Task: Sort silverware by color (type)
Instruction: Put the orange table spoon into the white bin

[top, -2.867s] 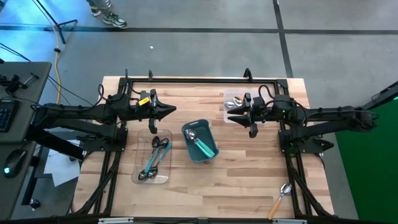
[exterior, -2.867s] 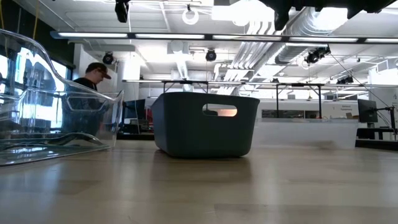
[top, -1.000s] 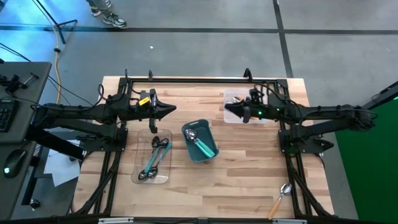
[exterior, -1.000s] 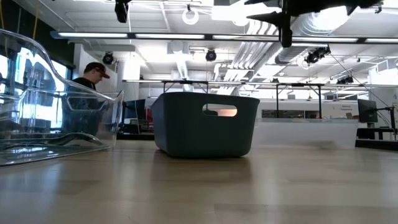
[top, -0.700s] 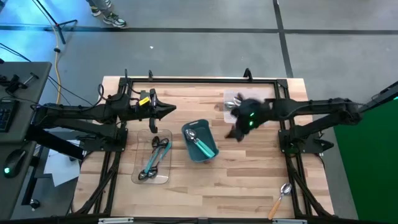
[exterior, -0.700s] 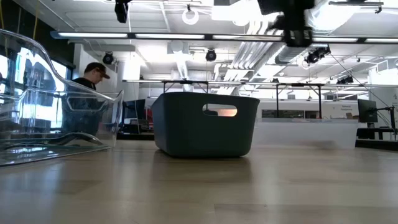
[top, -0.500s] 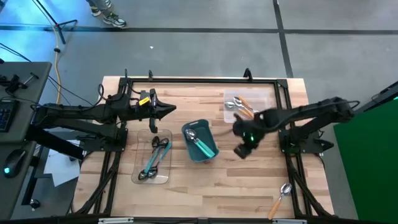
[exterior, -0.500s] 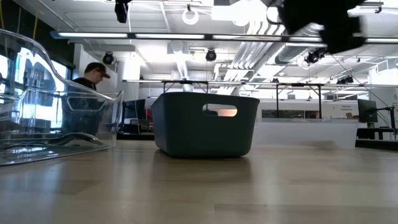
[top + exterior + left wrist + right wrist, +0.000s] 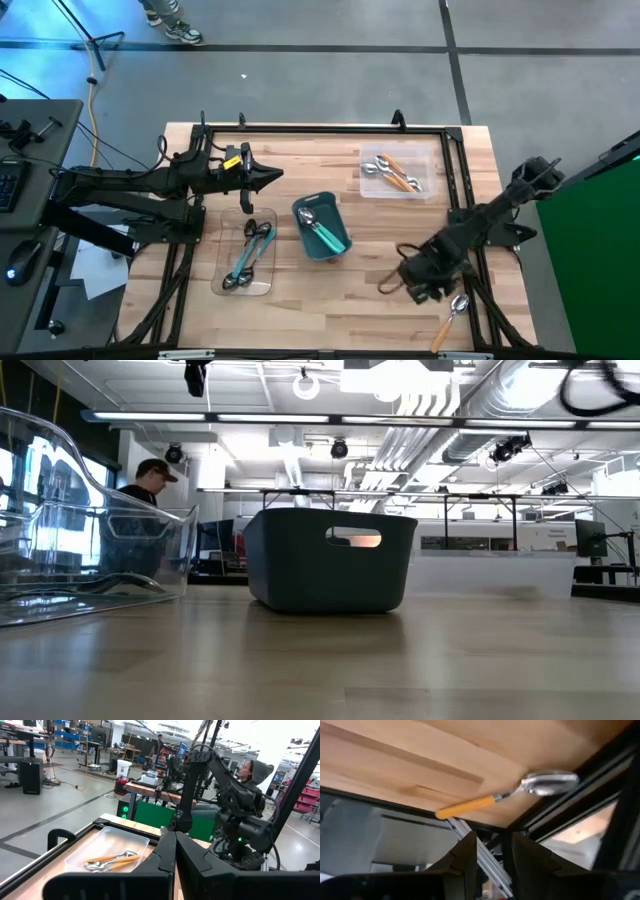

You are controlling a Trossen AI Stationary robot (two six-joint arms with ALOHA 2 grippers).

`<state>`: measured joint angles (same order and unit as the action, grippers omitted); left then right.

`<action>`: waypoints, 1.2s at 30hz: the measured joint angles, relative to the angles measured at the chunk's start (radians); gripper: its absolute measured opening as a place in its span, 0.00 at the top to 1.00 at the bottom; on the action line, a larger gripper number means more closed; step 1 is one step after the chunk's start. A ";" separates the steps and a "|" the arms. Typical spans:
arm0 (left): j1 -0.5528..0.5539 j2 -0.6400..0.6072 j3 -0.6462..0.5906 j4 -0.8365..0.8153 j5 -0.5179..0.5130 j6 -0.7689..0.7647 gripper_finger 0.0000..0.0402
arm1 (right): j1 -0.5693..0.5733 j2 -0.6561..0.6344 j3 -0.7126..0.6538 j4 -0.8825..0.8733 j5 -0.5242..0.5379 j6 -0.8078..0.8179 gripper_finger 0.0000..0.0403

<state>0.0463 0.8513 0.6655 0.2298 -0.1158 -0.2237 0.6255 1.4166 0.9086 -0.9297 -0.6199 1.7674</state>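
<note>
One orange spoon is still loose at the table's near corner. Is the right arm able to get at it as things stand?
Probably yes: the right gripper hangs open beside the orange-handled spoon, nothing between them.

Two dark arms of jointed black links, looped black cables, a yellow tag (image 9: 232, 161) on the left one.

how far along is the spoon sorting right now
Mostly done, it looks. Orange-handled spoons lie in the clear tray at the back right; other spoons are in the left tray and teal bin. The right gripper, open, is beside the last loose orange spoon at the front right edge. The left gripper waits shut.
</note>
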 joint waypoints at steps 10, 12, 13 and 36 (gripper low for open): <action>0.000 0.000 0.000 0.000 0.000 0.026 1.00 | 0.163 0.000 -0.226 0.565 0.012 0.441 0.73; 0.000 0.000 0.000 0.000 0.000 0.026 1.00 | 0.190 0.000 -0.250 0.619 0.012 0.500 0.73; 0.000 0.000 0.000 0.000 0.000 0.026 1.00 | 0.203 0.000 -0.258 0.627 0.011 0.513 0.73; 0.000 0.000 0.000 0.000 -0.012 0.060 1.00 | 0.232 0.190 -0.268 0.705 -0.151 0.146 0.73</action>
<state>0.0463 0.8513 0.6655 0.2298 -0.1276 -0.1640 0.8577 1.6070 0.6403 -0.2250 -0.7707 1.9135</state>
